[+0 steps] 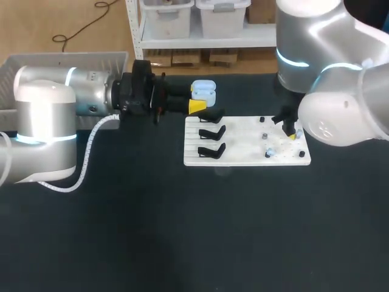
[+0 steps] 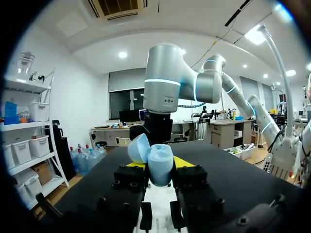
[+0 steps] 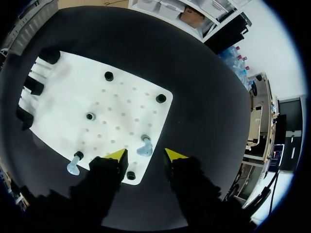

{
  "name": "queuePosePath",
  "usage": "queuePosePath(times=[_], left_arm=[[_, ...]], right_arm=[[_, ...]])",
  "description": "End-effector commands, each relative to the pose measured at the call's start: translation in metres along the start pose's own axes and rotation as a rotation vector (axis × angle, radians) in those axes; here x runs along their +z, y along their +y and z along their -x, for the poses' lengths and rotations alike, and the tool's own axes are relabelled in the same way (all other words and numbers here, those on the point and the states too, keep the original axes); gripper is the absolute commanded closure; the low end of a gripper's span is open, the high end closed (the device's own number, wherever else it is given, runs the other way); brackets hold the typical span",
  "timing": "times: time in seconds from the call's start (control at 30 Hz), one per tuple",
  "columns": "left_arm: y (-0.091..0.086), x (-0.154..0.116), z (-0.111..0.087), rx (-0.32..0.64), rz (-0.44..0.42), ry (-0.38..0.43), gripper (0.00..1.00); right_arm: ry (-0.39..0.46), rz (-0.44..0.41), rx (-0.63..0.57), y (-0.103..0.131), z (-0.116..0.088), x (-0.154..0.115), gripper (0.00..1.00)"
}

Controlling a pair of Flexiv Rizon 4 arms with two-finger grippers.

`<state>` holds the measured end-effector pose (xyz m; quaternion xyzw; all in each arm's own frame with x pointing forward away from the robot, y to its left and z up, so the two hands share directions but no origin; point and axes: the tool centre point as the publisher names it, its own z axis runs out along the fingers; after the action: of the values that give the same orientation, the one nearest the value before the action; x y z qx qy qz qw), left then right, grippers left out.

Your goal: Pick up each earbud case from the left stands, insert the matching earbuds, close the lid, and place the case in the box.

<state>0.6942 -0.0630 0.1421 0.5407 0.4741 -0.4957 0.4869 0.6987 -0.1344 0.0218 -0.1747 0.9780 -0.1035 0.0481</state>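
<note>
A: Why hold the case (image 2: 159, 162) like that?
B: Pinched between the left gripper (image 2: 160, 165) fingers, lid swung open, likely so as to take earbuds.
A: And the right gripper (image 3: 146, 155)?
B: Spread, hovering over the board (image 3: 97, 92), an earbud (image 3: 145, 144) just ahead of the tips; probably lined up to grasp.
A: Any writing?
B: None legible.
</note>
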Motion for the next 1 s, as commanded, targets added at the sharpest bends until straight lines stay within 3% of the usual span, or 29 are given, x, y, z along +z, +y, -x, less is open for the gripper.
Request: queuePosePath(times=[0.03, 1.0], left_arm=[[-0.0017, 0.0006, -0.0002, 0.003, 0.007, -0.001, 1.00], [-0.0017, 0.0006, -0.0002, 0.003, 0.007, -0.001, 1.00]], right_arm=[[-0.020, -0.010, 0.005, 0.0002, -0.0043, 0.0021, 0.56], [-0.055, -0.056, -0.007, 0.0011, 0.0013, 0.0064, 0.71]])
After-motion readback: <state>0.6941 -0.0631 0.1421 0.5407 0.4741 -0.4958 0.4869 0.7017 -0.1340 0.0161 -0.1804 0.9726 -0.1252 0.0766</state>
